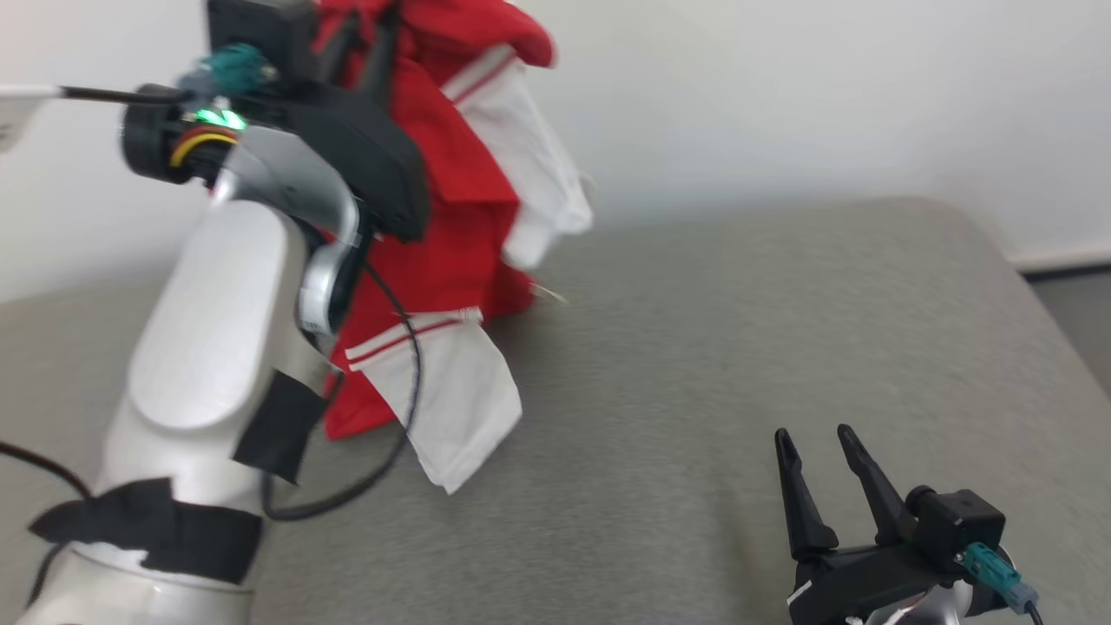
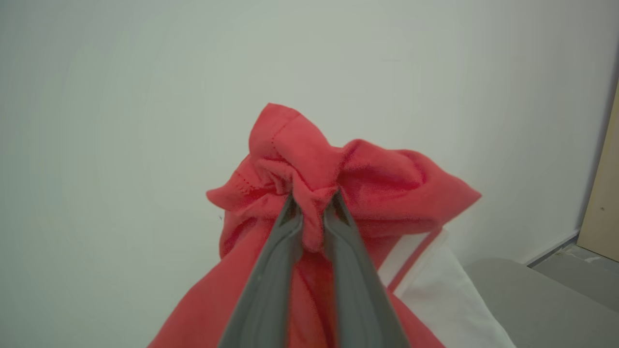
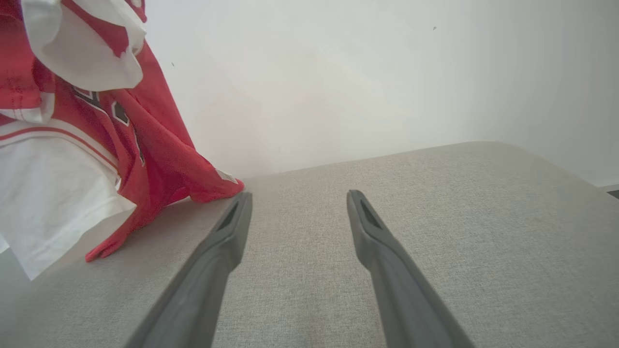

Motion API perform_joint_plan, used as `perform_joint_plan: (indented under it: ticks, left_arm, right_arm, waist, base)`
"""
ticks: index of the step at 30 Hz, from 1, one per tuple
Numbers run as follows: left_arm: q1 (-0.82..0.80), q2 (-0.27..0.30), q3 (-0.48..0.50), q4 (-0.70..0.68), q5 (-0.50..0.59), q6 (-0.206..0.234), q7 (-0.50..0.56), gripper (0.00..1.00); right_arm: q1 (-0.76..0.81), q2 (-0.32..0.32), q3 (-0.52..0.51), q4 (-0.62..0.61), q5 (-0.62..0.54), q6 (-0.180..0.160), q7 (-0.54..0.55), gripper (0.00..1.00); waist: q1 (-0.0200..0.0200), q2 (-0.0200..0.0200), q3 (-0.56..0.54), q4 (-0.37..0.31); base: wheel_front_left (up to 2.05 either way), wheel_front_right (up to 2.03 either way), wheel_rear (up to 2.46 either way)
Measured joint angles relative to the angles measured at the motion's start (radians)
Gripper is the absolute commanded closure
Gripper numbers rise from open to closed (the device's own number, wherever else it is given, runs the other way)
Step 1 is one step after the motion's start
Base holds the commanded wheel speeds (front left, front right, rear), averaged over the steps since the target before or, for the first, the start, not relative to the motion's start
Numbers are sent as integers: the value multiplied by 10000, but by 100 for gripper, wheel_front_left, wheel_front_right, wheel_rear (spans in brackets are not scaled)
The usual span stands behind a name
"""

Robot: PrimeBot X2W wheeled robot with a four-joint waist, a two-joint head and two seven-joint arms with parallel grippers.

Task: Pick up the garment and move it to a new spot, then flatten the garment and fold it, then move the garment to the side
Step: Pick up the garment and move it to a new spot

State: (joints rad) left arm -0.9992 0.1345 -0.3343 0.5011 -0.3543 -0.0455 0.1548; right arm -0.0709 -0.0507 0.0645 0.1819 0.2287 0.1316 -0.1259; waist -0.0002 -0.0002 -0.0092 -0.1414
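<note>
Garment (image 2: 377,179) in left claw (image 2: 313,205) pinch, well apart from right claw (image 1: 816,436)

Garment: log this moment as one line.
left gripper shut on garment, raised | lower edge on grey surface | right gripper open, empty

The garment (image 1: 451,252) is soft matt cloth, red with white sleeves, much wrinkled. The table top (image 1: 738,347) is covered with grey woven fabric, matt and a little rough. The left arm (image 1: 208,347) has a glossy white plastic shell. The 2 fingers (image 3: 387,270) of the right gripper (image 1: 816,434) look like smooth, matt, dark plastic.
</note>
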Motion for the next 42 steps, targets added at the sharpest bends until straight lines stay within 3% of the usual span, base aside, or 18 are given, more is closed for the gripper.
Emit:
perform_joint_plan:
  ticks: [9, 14, 15, 16, 17, 25, 34, 42]
  left_arm:
    - [1853, -240, -1181, 523, 77, -295, 683, 100]
    - [2961, -447, -1850, 1122, -19, -508, 685, 100]
    - [3161, -487, -1941, 1246, -92, -522, 721, 95]
    - [3344, -539, -2015, 1313, -199, -531, 711, 28]
    - [3492, -593, -2100, 1360, -278, -594, 725, 0]
    - [4070, -702, -2485, 1145, -685, -594, 1039, 0]
    - [4170, -704, -2240, -401, -1225, -244, 1703, 0]
    - [3777, -525, -1783, -715, -1588, 205, 2667, 0]
  right_arm:
    - [-116, -4, 107, 272, 318, 0, -280, 0]
    - [-310, -4, 270, 546, 458, 0, -391, 0]
    - [-333, 0, 316, 577, 477, 0, -418, 0]
    - [-337, 8, 355, 606, 497, 0, -418, 0]
    - [-334, 8, 345, 652, 497, 0, -420, 0]
    - [-303, 4, 38, 826, 309, 0, -362, 0]
    - [95, 6, -88, 635, 174, 0, -63, 0]
    - [110, 6, -17, 500, 182, 0, 29, 0]
  waist:
    - [2, 1, 549, -1389]
    - [4, 2, 1114, -1772]
    - [4, 3, 1211, -1813]
    - [4, 2, 1295, -1841]
    - [4, 3, 1365, -1852]
    - [4, 3, 1308, -1432]
    - [1, 2, 440, -830]
    - [1, 2, 164, -1230]
  base:
    - [0, 0, 0]
    - [0, 0, 0]
    - [0, 0, 0]
    - [0, 0, 0]
    - [0, 0, 0]
    - [0, 0, 0]
    - [0, 0, 0]
    - [0, 0, 0]
